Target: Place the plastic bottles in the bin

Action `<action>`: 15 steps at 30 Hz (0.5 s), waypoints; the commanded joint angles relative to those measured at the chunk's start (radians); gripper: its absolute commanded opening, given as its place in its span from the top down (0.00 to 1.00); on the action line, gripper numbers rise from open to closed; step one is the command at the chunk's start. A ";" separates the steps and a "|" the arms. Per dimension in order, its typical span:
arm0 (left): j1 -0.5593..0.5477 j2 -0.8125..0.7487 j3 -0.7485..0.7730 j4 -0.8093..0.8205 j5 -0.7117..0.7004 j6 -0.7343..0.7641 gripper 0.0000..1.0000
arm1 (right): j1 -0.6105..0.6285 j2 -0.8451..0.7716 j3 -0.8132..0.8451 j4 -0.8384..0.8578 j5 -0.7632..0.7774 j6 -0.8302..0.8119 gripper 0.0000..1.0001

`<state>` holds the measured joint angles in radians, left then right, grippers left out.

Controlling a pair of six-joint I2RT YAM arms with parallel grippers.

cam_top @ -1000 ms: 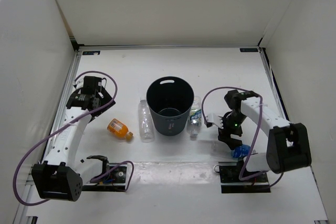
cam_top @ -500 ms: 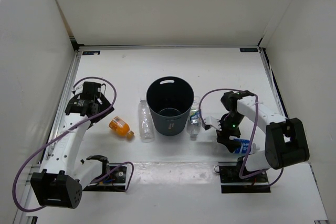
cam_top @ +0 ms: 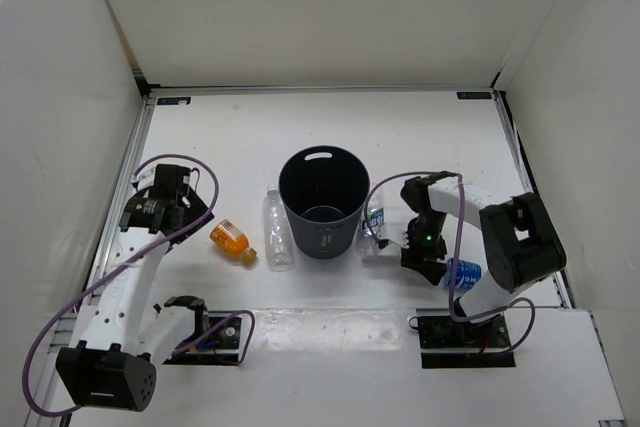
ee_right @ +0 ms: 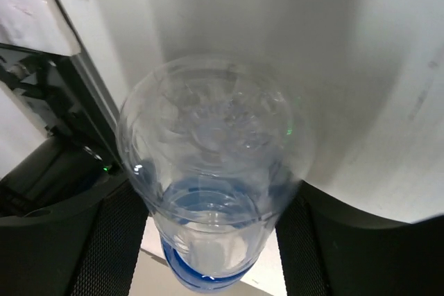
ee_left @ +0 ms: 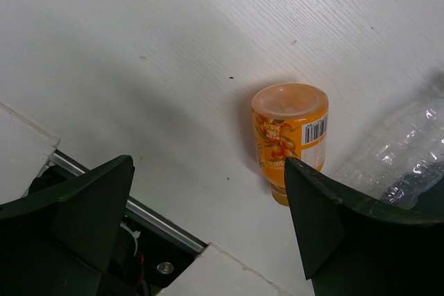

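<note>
White table (cam_top: 300, 137) filled my screens; I saw the left gripper (ee_left: 208, 164) spread wide above the orange bottle (ee_left: 291, 136), the right gripper (ee_right: 208, 240) closing on the blue-labelled bottle (ee_right: 215, 143)

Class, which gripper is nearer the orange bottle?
Left. The left gripper is close by the orange bottle, jaws open and facing it. The right gripper is beyond the bin, closing around the blue-labelled bottle.

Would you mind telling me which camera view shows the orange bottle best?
The left wrist view: the orange bottle lies close up, its base, fruit label and barcode plain. The top external view shows it only small, lying left of the bin. The right wrist view does not show it.
</note>
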<state>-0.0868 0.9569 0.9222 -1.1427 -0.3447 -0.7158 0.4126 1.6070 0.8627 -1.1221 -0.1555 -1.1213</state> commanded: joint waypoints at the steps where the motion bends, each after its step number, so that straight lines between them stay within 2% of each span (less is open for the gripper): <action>1: 0.005 -0.036 -0.017 -0.025 -0.031 -0.019 0.00 | -0.026 -0.015 0.044 0.028 0.036 0.012 0.30; 7: 0.002 -0.078 -0.049 -0.031 -0.024 -0.045 0.00 | -0.038 -0.012 0.045 0.132 0.089 0.052 0.34; 10: 0.005 -0.083 -0.043 -0.040 -0.028 -0.043 0.00 | -0.037 -0.010 0.038 0.150 0.103 0.081 0.48; 11: 0.004 -0.084 -0.040 -0.043 -0.033 -0.043 0.00 | -0.034 -0.010 0.035 0.162 0.105 0.098 0.59; 14: 0.004 -0.081 -0.036 -0.032 -0.034 -0.043 0.00 | -0.058 -0.006 0.056 0.165 0.090 0.146 0.77; 15: 0.004 -0.073 -0.033 -0.031 -0.034 -0.043 0.00 | -0.073 -0.002 0.085 0.154 0.053 0.179 0.89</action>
<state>-0.0864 0.8902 0.8757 -1.1782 -0.3588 -0.7498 0.3695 1.6073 0.8925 -1.0275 -0.0818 -1.0164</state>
